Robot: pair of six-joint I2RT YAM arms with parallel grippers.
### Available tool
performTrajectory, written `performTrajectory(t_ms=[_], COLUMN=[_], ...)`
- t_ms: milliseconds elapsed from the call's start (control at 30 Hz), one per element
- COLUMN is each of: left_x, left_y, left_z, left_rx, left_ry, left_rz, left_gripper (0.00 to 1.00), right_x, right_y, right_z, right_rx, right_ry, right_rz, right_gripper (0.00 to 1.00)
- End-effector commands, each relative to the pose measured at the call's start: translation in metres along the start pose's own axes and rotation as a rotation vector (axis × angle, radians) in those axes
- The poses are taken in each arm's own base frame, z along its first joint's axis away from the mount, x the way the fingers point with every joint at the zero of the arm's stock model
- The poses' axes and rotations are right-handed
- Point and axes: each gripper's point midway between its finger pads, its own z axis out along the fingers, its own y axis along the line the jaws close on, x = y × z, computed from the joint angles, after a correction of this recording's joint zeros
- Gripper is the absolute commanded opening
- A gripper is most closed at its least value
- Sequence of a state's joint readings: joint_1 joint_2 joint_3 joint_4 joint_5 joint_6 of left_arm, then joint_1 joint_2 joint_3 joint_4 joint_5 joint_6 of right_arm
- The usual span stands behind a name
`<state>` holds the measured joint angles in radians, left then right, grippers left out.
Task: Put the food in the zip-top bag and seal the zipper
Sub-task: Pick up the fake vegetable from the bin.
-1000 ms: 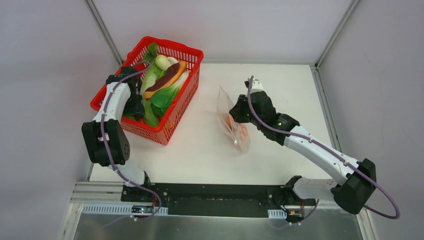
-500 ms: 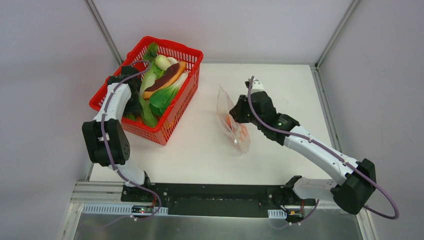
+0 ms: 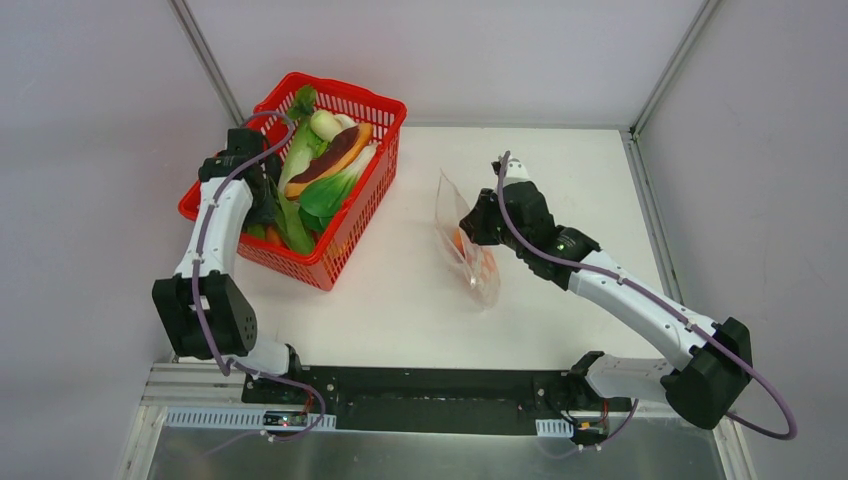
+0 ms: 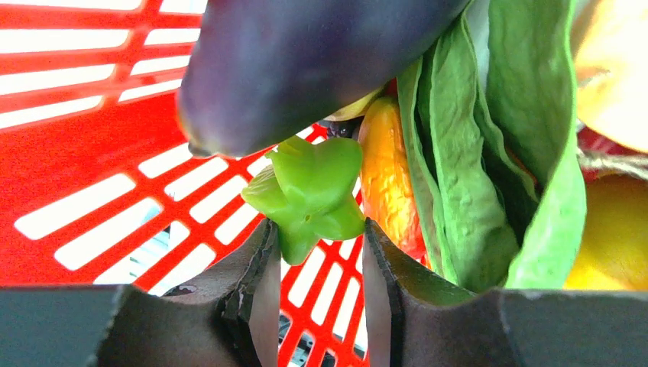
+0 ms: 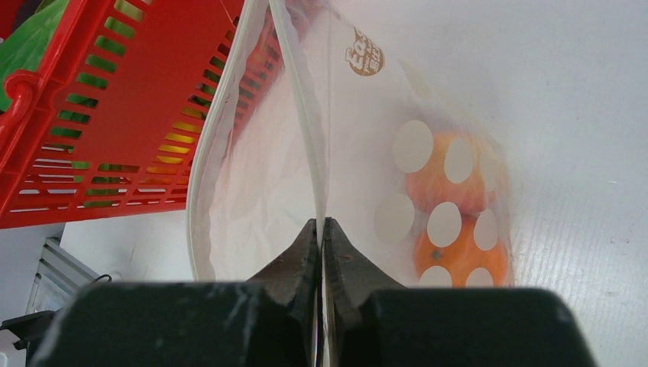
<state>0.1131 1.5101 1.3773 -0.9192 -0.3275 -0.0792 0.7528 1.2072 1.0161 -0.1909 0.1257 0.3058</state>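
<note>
Zip-top bag (image 5: 252, 153) rim clamped in right tool (image 5: 322, 229); left tool (image 4: 321, 252) closed on green pepper (image 4: 313, 183).

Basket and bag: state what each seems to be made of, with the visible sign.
Basket: apparently rigid moulded plastic, glossy red; slotted lattice walls. Bag: thin clear plastic film, glossy, probably soft; it creases, and orange fruit shows through.

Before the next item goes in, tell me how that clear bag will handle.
Probably floppy: the bag sags open from the single edge the right pincer pinches. Its glossy film looks slippery; the oranges inside would likely roll.
</note>
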Motion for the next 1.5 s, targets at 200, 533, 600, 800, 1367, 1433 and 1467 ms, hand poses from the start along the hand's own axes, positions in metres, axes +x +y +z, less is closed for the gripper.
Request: performTrajectory(t_ms=[200, 533, 600, 800, 1367, 1433, 1467], left_x=[-0.017, -0.027, -0.029, -0.046, -0.031, -0.025, -0.022], left_y=[0.009, -0.010, -0.021, -0.060, -0.155, -0.169, -0.177], left_z=[-0.078, -0.124, -0.136, -0.197, -0.325, -0.332, -0.334], left_rx=[0.152, 0.351, 0.434, 0.757, 1.203, 1.258, 1.282], left_ry=[-0.218, -0.365, -0.390, -0.538, -0.685, -0.664, -0.652], left_rz=[-0.071, -0.122, -0.128, -0.197, 0.054, 0.092, 0.110], left_gripper=[0.00, 0.00, 0.00, 0.00, 0.00, 0.01, 0.01], right_x=[-0.014, -0.014, -0.014, -0.017, -0.022, -0.022, -0.023], right_y=[0.010, 0.012, 0.013, 0.015, 0.019, 0.018, 0.019], right_z=[-0.008, -0.007, -0.007, -0.008, -0.008, -0.008, -0.009], right_rx=[-0.047, -0.058, -0.061, -0.071, -0.080, -0.080, -0.083], right_ry=[-0.049, -0.047, -0.047, -0.055, -0.073, -0.080, -0.086], right_rz=[0.031, 0.042, 0.044, 0.057, 0.079, 0.086, 0.090], right_gripper=[0.08, 0.08, 0.08, 0.08, 0.07, 0.07, 0.07])
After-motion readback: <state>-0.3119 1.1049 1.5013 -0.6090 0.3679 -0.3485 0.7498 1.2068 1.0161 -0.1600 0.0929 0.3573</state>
